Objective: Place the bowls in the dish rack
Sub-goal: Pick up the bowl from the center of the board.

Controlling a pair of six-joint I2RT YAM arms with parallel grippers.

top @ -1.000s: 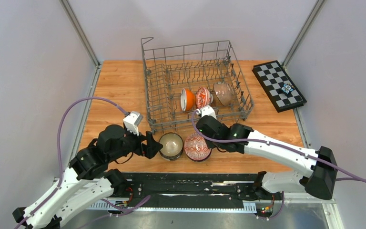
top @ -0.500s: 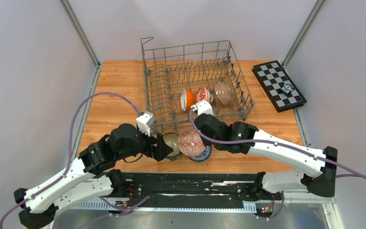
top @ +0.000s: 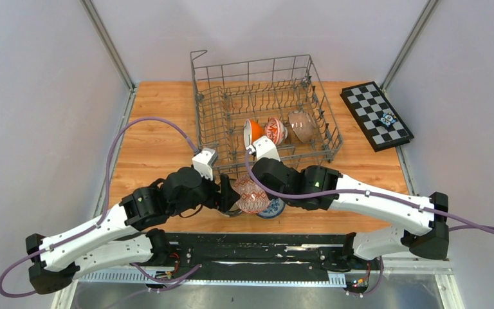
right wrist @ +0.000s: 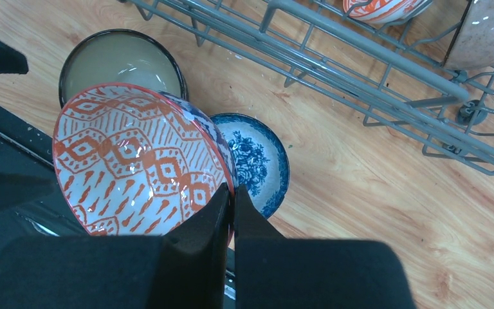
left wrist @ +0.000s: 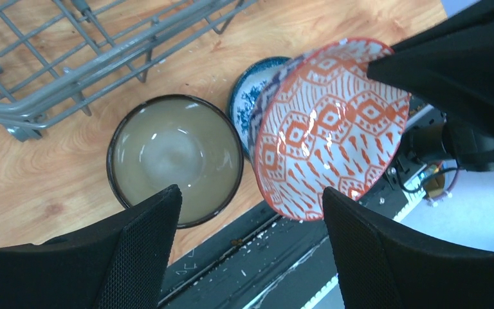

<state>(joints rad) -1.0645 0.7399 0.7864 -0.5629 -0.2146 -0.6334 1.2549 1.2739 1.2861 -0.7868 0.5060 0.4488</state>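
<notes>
My right gripper (right wrist: 233, 193) is shut on the rim of a red-white patterned bowl (right wrist: 135, 161), which hangs tilted above the table. Under it sits a blue-white patterned bowl (right wrist: 260, 161), and a dark-rimmed beige bowl (left wrist: 173, 154) stands upright to its left. My left gripper (left wrist: 251, 196) is open at the table's front edge. Its left finger overlaps the beige bowl and its right finger is close to the lifted bowl (left wrist: 331, 129). The grey wire dish rack (top: 264, 84) behind holds an orange bowl (top: 252, 132), another red-white bowl (top: 274, 130) and a pale one (top: 302, 127), all on edge.
A black-and-white chequered board (top: 376, 116) lies at the back right with a small object on it. The rack's front wall (right wrist: 360, 51) runs just behind the bowls. The black base rail (left wrist: 276, 257) borders the table's near edge. Both arms crowd together at the front centre.
The right gripper has lifted the red-white bowl off the blue-white one, tilted it and carried it left. The left arm has swung right toward the bowls, its jaws narrowing slightly.
</notes>
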